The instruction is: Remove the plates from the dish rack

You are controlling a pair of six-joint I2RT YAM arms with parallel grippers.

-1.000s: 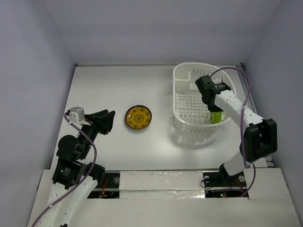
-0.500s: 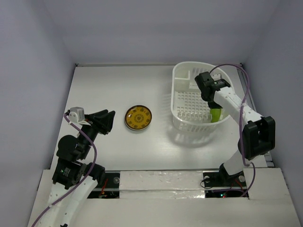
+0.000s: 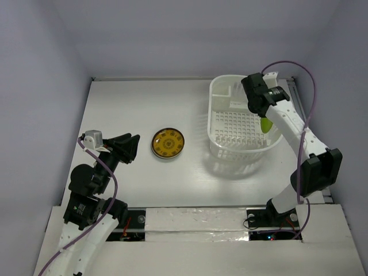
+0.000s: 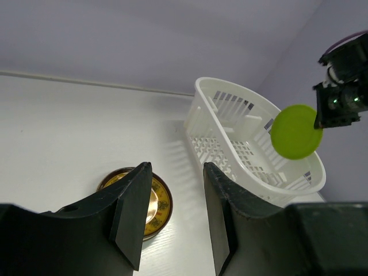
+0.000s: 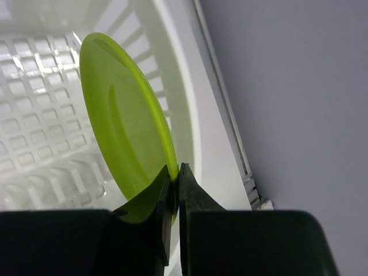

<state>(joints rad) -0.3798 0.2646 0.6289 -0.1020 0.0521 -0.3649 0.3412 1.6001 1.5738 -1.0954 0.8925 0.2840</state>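
My right gripper (image 5: 174,172) is shut on the rim of a lime green plate (image 5: 123,138) and holds it on edge above the right side of the white dish rack (image 3: 221,92). The plate (image 3: 265,123) and the gripper (image 3: 260,112) show in the top view, and the plate (image 4: 295,131) hangs above the rack (image 4: 201,92) in the left wrist view. An amber-yellow patterned plate (image 3: 168,142) lies flat on the table left of the rack. My left gripper (image 3: 130,147) is open and empty, just left of that plate (image 4: 158,198). No other plates show.
The white table (image 3: 144,109) is walled by grey panels on three sides. The rack's grid floor (image 3: 238,129) shows nothing on it. A raised white ledge (image 3: 201,221) runs along the near edge between the arm bases.
My right gripper has lifted the lime green plate up out of the rack and moved it toward the far right. The left arm and the amber plate have not moved.
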